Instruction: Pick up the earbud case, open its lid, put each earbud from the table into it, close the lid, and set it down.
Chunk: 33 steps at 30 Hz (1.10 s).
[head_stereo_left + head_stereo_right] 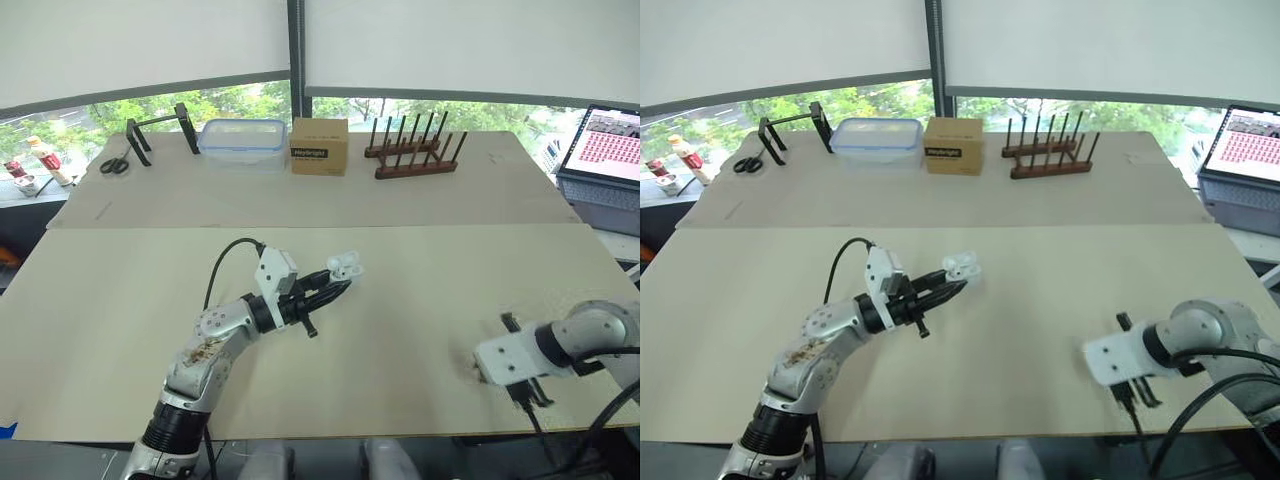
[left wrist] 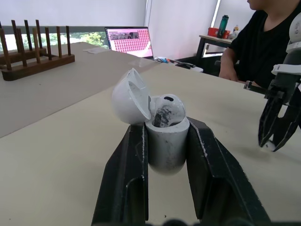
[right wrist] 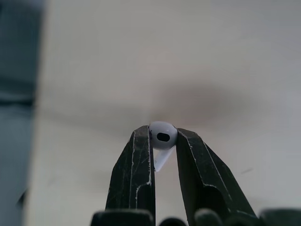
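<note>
White case [image 2: 165,141]: lid [image 2: 130,96] open, pinched by left gripper [image 1: 338,282].
Right gripper [image 2: 274,141]: squeezes an earbud [image 3: 162,136]; case sits well off to its left.

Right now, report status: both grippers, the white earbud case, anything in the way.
Left gripper shut on white plastic earbud case, lid open, one white earbud seated inside. Right gripper shut on second white earbud. Nothing between them.

I note a beige table [image 1: 420,290]. Across the upper frame, left to right, it carries scissors [image 1: 114,166], a black stand [image 1: 160,128], a clear container [image 1: 242,140], a cardboard box [image 1: 320,146] and a wooden rack [image 1: 415,150].
</note>
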Tool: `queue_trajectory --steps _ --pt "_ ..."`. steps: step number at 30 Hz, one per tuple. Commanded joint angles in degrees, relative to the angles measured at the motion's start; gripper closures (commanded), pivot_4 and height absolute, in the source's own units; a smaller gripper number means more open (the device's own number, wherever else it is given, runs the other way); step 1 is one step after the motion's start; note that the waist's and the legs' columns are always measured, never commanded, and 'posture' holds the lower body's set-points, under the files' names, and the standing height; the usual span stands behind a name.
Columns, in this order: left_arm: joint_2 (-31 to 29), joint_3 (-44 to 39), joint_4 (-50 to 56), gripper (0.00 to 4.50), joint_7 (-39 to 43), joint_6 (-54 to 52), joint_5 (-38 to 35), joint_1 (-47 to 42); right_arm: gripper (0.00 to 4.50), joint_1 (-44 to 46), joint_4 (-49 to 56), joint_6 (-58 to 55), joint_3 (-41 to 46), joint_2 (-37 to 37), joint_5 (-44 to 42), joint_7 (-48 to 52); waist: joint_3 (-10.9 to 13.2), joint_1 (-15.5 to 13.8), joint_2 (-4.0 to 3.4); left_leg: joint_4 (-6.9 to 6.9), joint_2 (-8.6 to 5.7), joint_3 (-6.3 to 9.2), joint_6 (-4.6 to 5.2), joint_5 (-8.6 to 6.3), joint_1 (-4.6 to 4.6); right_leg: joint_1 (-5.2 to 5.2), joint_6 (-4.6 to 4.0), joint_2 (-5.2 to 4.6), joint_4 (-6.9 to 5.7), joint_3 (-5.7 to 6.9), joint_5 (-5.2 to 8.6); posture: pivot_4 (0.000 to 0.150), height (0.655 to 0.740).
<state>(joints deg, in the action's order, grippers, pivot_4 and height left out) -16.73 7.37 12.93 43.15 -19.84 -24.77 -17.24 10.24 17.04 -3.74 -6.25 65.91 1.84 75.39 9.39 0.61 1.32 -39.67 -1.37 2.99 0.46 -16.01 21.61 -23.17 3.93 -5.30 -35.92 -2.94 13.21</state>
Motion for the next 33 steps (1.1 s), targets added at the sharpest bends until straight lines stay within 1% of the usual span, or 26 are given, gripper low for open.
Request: queue_trajectory --steps 1,4,8,12,17,19,23,27,33 --pt "1.02 -2.24 0.04 3.90 -0.87 1.18 -1.36 -2.29 4.19 5.81 4.94 -12.27 5.41 -5.10 -8.42 -4.89 0.00 -0.13 0.00 0.00 0.00 0.02 0.00 0.00 0.03 -0.02 0.00 0.00 0.00 0.01 0.00 0.150 0.7400" --pt "1.80 -2.89 -1.07 3.90 -0.83 0.98 -1.73 -3.66 4.19 9.83 9.02 -21.97 8.45 -12.91 -15.56 -11.53 0.00 -0.48 0.01 -0.01 -0.01 0.08 0.00 0.00 0.12 -0.06 0.00 -0.02 0.03 0.04 0.00 0.150 0.7400" --pt "1.93 -3.22 -2.33 3.90 0.19 1.01 -1.95 -5.27 4.19 13.32 14.74 -28.68 11.59 -22.61 -21.70 -21.39 0.00 -1.05 0.00 -0.04 -0.02 0.16 -0.01 0.00 0.27 -0.15 0.00 -0.05 0.01 0.12 -0.01 0.150 0.7400" --pt "1.78 -3.31 -4.19 3.90 1.49 1.36 -1.98 -7.69 4.19 15.72 17.45 -30.62 11.56 -31.35 -23.11 -31.28 0.00 -1.27 0.00 -0.08 -0.14 0.19 -0.05 0.03 0.42 -0.34 -0.01 -0.11 -0.12 0.14 -0.02 0.150 0.7400" --pt "1.19 -3.30 -5.08 3.90 4.08 -0.92 -3.95 -10.59 4.19 17.34 17.39 -31.28 10.81 -40.97 -24.19 -41.13 -0.02 -1.10 -0.03 -0.05 -0.16 0.17 -0.07 0.05 0.49 -0.54 -0.02 -0.09 -0.24 0.14 -0.02 0.150 0.7400" --pt "0.47 -3.16 -4.58 3.90 5.26 -2.09 -4.86 -11.14 4.19 17.01 17.24 -31.11 10.42 -43.13 -24.39 -43.37 -0.02 -1.02 -0.04 -0.06 -0.17 0.15 -0.14 0.10 0.72 -0.92 -0.07 -0.09 -0.34 0.12 -0.06 0.150 0.7400" --pt "-0.42 -3.38 -4.22 3.90 5.95 -3.19 -5.53 -11.73 4.19 15.96 16.45 -29.50 8.98 -44.57 -23.45 -45.04 -0.03 -0.66 -0.04 -0.05 -0.16 0.14 -0.16 0.12 0.75 -1.00 -0.10 -0.06 -0.39 0.10 -0.08 0.150 0.7400" --pt "-0.92 -3.59 -4.23 3.90 5.98 -3.55 -5.68 -12.18 4.19 14.99 15.46 -27.54 7.20 -44.64 -22.38 -45.27 -0.03 -0.41 -0.04 -0.05 -0.16 0.14 -0.16 0.12 0.74 -0.98 -0.10 -0.05 -0.37 0.10 -0.07 0.150 0.7400" --pt "-1.14 -3.60 -3.60 3.90 5.71 -3.97 -5.75 -12.13 4.19 11.81 14.27 -23.59 4.29 -42.74 -19.09 -44.61 -0.03 0.00 -0.05 -0.04 -0.15 0.13 -0.16 0.12 0.74 -0.98 -0.10 -0.03 -0.35 0.10 -0.07 0.150 0.7400"
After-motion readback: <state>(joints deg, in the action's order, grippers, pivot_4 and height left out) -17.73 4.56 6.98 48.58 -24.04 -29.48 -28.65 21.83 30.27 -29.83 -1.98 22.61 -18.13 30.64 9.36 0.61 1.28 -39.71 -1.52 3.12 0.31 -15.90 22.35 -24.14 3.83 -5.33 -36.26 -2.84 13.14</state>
